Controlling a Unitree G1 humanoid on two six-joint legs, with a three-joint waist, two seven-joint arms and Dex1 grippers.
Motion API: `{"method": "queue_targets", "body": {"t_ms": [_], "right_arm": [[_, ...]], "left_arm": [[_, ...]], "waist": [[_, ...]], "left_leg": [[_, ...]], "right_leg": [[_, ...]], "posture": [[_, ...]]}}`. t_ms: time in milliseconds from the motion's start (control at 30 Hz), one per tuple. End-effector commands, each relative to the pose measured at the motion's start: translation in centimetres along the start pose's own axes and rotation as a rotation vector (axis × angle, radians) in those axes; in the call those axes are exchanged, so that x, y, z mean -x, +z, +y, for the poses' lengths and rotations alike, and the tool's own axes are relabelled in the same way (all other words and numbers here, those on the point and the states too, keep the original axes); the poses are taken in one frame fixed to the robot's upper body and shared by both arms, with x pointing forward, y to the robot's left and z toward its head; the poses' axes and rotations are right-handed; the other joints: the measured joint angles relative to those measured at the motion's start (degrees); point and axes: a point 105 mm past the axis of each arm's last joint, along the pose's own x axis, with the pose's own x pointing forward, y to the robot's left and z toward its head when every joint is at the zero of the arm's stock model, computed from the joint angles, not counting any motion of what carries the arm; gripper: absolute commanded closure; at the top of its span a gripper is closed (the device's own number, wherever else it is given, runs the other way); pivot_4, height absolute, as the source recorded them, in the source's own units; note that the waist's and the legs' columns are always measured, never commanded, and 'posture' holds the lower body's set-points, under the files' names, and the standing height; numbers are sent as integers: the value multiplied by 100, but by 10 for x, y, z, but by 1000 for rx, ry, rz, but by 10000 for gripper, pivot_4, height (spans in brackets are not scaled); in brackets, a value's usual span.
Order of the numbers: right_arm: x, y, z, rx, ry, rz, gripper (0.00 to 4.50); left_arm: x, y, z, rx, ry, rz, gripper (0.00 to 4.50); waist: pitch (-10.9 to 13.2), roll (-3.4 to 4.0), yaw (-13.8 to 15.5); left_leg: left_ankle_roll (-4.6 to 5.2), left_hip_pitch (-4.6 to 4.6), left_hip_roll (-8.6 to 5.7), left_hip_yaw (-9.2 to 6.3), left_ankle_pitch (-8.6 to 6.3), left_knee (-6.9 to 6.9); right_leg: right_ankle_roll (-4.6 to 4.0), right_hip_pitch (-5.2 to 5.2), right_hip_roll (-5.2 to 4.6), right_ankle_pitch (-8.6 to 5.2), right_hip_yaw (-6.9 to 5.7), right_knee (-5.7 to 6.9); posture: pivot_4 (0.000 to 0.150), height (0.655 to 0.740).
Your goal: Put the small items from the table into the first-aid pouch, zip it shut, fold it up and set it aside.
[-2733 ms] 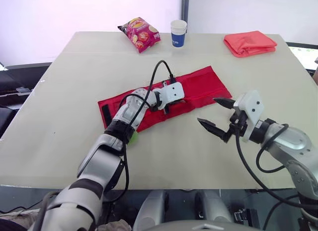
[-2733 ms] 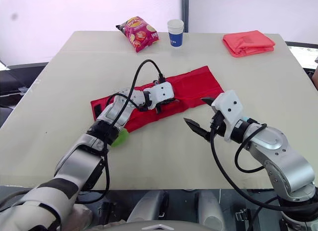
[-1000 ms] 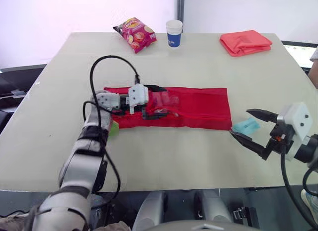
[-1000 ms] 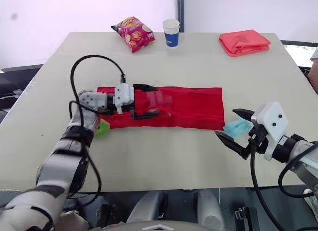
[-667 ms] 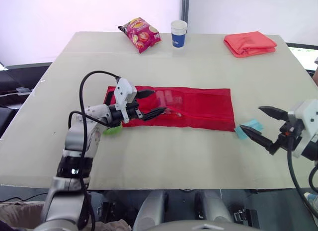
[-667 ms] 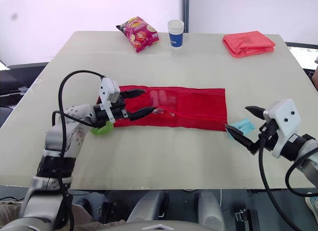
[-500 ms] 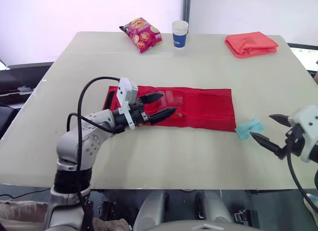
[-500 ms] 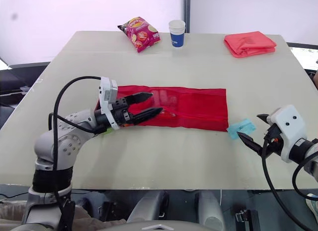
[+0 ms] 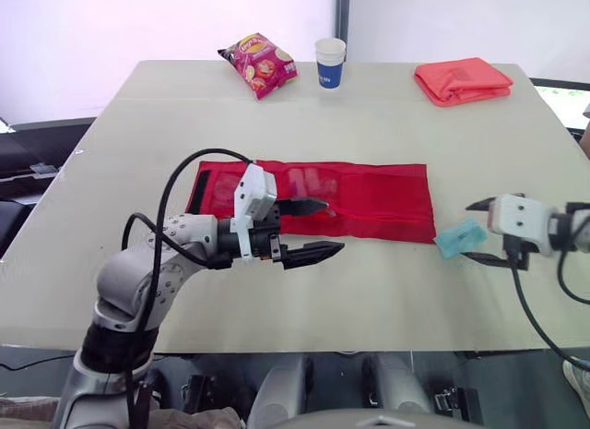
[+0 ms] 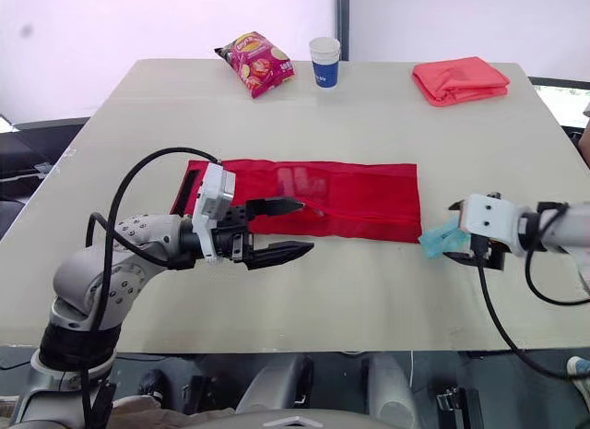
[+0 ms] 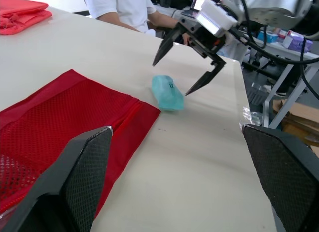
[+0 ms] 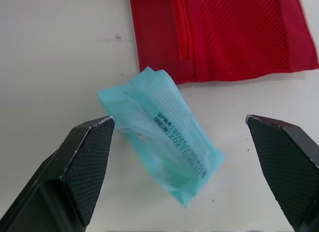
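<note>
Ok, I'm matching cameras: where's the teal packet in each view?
Left eye view: teal packet off the right end of the red pouch.
Right eye view: teal packet in the same spot.
Left wrist view: past the pouch's corner, between the right gripper's open fingers.
Right wrist view: between that gripper's fingers, beside the pouch's corner.
Shared landmark: that corner.

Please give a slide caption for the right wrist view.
Open right gripper framing the teal packet, which lies beside the red mesh pouch.

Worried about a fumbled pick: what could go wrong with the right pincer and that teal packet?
The open right pincer straddles the flat teal packet, lying askew; closing might just push it away. Its corner sits at the edge of the red pouch, so a finger could snag the mesh.
</note>
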Motion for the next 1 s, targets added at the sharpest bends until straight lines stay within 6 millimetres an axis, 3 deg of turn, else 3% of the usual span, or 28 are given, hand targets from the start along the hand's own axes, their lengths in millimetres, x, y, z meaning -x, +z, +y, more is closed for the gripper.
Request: {"method": "queue_targets", "body": {"t_ms": [33, 300, 500, 567, 767, 1000], "right_arm": [[-5, -4, -4, 53, 66, 21, 0], [-9, 0, -9, -6, 63, -33, 0], [6, 8, 2, -130, 14, -95, 0], [14, 9, 10, -167, -20, -103, 0], [42, 30, 20, -298, -169, -190, 0], [67, 58, 32, -454, -341, -349, 0]], "left_arm": [[-1, 6, 5, -49, 32, -25, 410], [2, -5, 17, -58, 98, -10, 410], [-8, -15, 46, -151, 204, 65, 410], [-23, -20, 49, -155, 162, 101, 410], [-79, -20, 85, -251, 147, 226, 410], [-137, -34, 88, -374, -20, 393, 410]], "waist": [[0, 0, 7], [0, 1, 12], [-1, 2, 72], [-1, 2, 139], [0, -1, 156], [0, -3, 133]], "left_leg": [[0, -3, 0, -3, 0, 1], [-1, -4, 0, -6, 0, 1], [0, -7, -3, -10, -1, 2], [0, -11, -11, -12, -1, 4], [6, -16, -25, -13, -4, 10], [10, -11, -23, -10, -5, 7]], "right_leg": [[0, -1, -1, 0, -3, -2], [-1, -1, -5, 1, -4, -5], [-1, -1, -7, 1, -7, -3], [0, -1, -12, 1, -10, -6], [2, 1, -13, 2, -11, -5], [3, 1, -8, 1, -8, 1]], "posture": [[1500, 7400], [1500, 7400], [1500, 7400], [1500, 7400], [1500, 7400], [1500, 7400]]}}
